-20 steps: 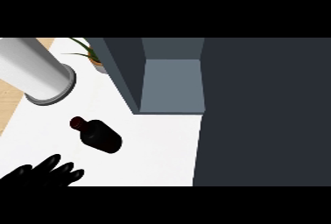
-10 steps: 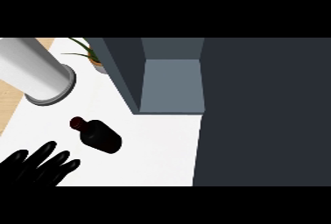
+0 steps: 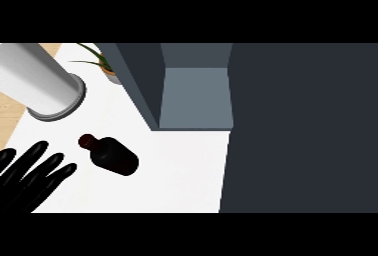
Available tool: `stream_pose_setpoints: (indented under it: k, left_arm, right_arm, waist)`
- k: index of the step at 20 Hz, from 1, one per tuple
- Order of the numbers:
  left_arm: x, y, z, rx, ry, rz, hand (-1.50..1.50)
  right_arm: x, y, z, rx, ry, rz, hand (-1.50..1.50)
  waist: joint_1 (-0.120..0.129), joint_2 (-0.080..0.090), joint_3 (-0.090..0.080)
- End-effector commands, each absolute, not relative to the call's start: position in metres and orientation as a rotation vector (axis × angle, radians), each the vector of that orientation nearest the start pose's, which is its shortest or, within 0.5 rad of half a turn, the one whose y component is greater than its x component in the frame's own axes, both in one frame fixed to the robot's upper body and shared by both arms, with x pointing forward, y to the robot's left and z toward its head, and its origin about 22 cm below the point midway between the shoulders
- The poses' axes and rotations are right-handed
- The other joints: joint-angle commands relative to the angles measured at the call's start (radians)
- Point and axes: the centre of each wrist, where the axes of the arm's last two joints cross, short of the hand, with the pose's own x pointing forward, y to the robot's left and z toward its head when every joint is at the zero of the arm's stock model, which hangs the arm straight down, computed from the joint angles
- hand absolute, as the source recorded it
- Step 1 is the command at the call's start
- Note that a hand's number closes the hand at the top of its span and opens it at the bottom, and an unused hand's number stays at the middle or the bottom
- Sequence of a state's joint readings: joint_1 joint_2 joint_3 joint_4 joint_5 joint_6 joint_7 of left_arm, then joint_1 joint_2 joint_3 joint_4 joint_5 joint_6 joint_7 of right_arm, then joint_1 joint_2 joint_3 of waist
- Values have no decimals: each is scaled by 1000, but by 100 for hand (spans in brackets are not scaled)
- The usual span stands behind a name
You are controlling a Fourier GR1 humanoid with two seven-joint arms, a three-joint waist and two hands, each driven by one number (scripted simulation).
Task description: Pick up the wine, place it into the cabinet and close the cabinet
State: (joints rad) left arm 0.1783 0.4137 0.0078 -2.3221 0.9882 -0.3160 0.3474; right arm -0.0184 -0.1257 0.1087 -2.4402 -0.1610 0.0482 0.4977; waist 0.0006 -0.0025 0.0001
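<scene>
A dark wine bottle stands upright on the white counter, its neck showing to the upper left. My left hand shows at the lower left edge, open with its fingers straight and spread, pointing up and to the right. Its fingertips stand a little left of the bottle and do not touch it. The cabinet stands open at the back, showing a grey-blue inside. Its dark door fills the right side of the view. My right hand does not show.
A large grey-white cylinder slants in from the upper left, ending just above the bottle. A small potted plant stands behind it beside the cabinet's left wall. Wooden flooring shows past the counter's left edge.
My left hand has moved up and a little left along the counter's edge, its fingers now straighter. The bottle and the cabinet door have not moved.
</scene>
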Motion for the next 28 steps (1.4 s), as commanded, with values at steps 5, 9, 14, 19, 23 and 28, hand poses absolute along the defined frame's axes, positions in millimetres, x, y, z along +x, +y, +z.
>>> stream_pose_setpoints:
  k: [5,9,14,19,23,28]
  left_arm:
    - [168,284,165,-800,-1771,-285,-150]
    - [180,296,141,-726,-1773,-242,-150]
    - [212,301,137,-647,-1771,-209,-150]
    - [228,315,103,-592,-1745,-243,-150]
    - [238,336,88,-572,-1697,-250,-150]
    - [256,326,47,-547,-1649,-265,-150]
  right_arm:
    - [140,-216,201,259,-1964,253,-150]
    - [130,-219,196,240,-1974,227,-150]
    - [134,-222,218,262,-1981,242,-150]
    - [146,-218,208,276,-1972,235,-150]
    - [146,-217,218,275,-1966,265,-150]
    - [145,-213,209,265,-1973,233,-150]
  waist:
    - [-1,1,0]
    - [-4,1,0]
    - [-8,2,0]
    - [-4,2,0]
    - [-3,3,-1]
    - [-5,3,-1]
